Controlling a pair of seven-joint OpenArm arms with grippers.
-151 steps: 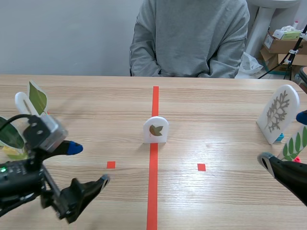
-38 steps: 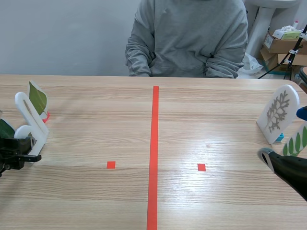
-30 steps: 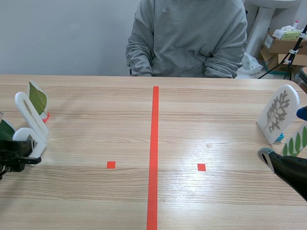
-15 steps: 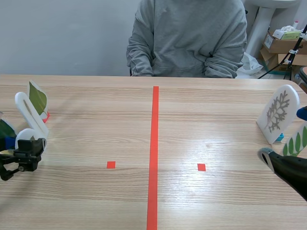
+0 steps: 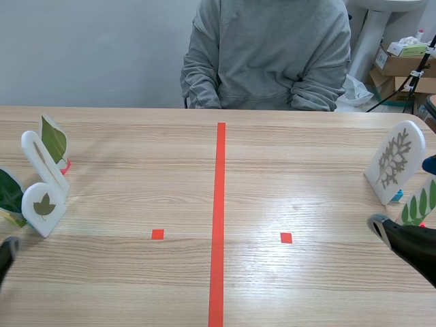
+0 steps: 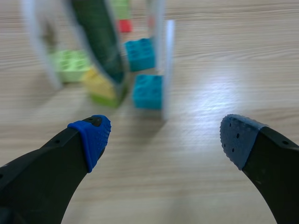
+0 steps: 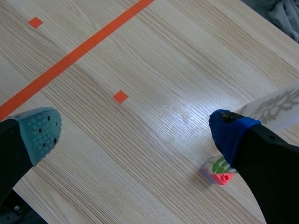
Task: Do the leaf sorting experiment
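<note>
The scene view shows the small white leaf card (image 5: pixel 44 208) standing at the left end of the desk (image 5: pixel 306 177), just in front of a tall white card (image 5: pixel 39 158), with a light green leaf (image 5: pixel 53 138) behind that and a dark green leaf (image 5: pixel 9 191) beside it. Only a sliver of the left claw (image 5: pixel 5 253) shows at the lower left corner there.

The left wrist view gives what the scene view hides: the feet of these pieces. A teal block (image 6: pixel 148 91) sits at the base of a white card seen edge-on (image 6: pixel 167 65), and near it are a second teal block (image 6: pixel 140 53), a yellow block (image 6: pixel 99 86), a green block (image 6: pixel 70 65) and a red block (image 6: pixel 124 25). All are blurred. The left claw (image 6: pixel 166 135) has its fingers wide apart, holding nothing, short of the blocks.

At the right end stands a white card with a cut-out leaf (image 5: pixel 395 160) and a green compound leaf (image 5: pixel 419 204). The right wrist view shows that leaf rising from a red block (image 7: pixel 219 171). The right claw (image 7: pixel 138 128) hangs spread apart over bare desk.

A person in a grey sweatshirt (image 5: pixel 269 54) sits across.

Five seconds ago the small card stood on the central orange line; half a second ago the left claw was at it beside the tall card. Now the card stands free and the left arm has drawn back. The right arm has not moved.
</note>
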